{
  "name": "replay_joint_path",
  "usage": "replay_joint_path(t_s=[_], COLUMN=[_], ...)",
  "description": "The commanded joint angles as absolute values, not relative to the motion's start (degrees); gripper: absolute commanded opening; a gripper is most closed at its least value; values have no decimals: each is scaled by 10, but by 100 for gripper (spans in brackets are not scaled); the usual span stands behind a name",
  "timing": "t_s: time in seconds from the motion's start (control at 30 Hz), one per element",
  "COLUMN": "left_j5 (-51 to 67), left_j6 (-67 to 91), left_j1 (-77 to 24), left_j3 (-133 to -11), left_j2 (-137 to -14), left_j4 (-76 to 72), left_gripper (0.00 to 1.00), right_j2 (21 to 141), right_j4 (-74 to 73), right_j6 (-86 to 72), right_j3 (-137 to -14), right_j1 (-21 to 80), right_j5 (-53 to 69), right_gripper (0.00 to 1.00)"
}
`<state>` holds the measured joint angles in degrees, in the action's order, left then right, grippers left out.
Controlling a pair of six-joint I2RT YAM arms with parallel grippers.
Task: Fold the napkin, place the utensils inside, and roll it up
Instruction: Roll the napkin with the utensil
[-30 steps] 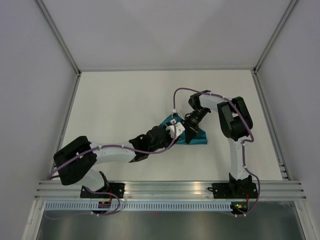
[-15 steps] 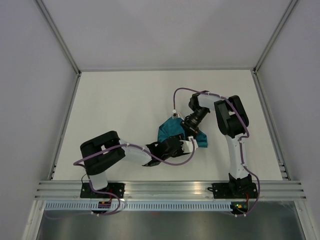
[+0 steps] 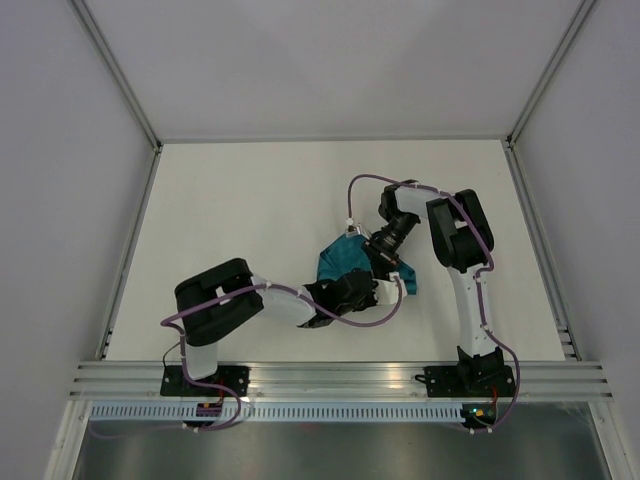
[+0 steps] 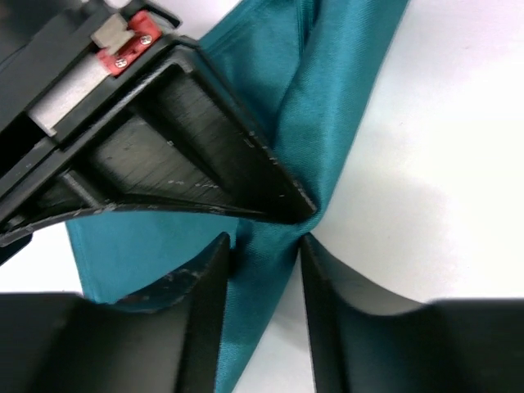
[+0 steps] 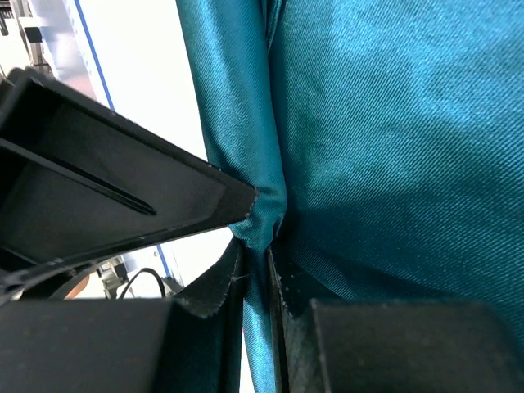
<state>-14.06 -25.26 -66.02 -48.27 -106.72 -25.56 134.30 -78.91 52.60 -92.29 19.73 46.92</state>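
Observation:
The teal napkin (image 3: 335,262) lies bunched mid-table, under both grippers. My right gripper (image 3: 388,268) comes down from the far side and is shut on a narrow fold of the napkin (image 5: 393,147); in the right wrist view the right gripper (image 5: 257,250) has cloth pinched between its pads. My left gripper (image 3: 388,287) is at the napkin's near right end. In the left wrist view a band of napkin (image 4: 344,98) runs between the left gripper (image 4: 264,246) jaws, which stand apart, with white table showing beside the right-hand finger (image 4: 327,319). No utensils are in view.
A white table (image 3: 240,210) is enclosed by pale walls, with aluminium rails (image 3: 340,378) along the near edge. The left arm (image 3: 215,300) is folded back near the front left, and the right arm (image 3: 460,240) stands at the right.
The left arm has pulled back and folded its elbow, and its gripper has moved to the napkin's near right end. The napkin is still bunched under the grippers. The right gripper kept its grip.

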Motion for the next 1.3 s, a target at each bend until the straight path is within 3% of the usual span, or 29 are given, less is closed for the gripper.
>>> replay_joint_path(t_s=[0.0, 0.1, 0.33, 0.53, 0.9, 1.03, 1.27], left_j5=[-95, -63, 39, 105, 227, 306, 474], left_j6=[-229, -215, -189, -170, -132, -108, -81], left_j1=[-657, -648, -617, -594, -535, -496, -427], left_j3=[-517, -528, -547, -562, -611, -660, -763], left_j2=[-1108, -1118, -1128, -1134, -1163, -1185, -1266], left_j4=[-165, -141, -78, -55, 11, 58, 176], left_gripper=[43, 33, 20, 17, 16, 16, 19], right_j2=[1385, 1382, 1346, 1283, 1160, 1055, 827], right_j4=[-680, -680, -686, -686, -723, -641, -253], right_j6=[571, 569, 569, 555, 609, 603, 483], right_j3=[-926, -927, -926, -926, -911, -811, -493], right_j1=[194, 192, 182, 152, 26, 6, 46], right_j5=[360, 364, 377, 418, 541, 535, 427], right_gripper=[19, 25, 55, 64, 67, 69, 75])
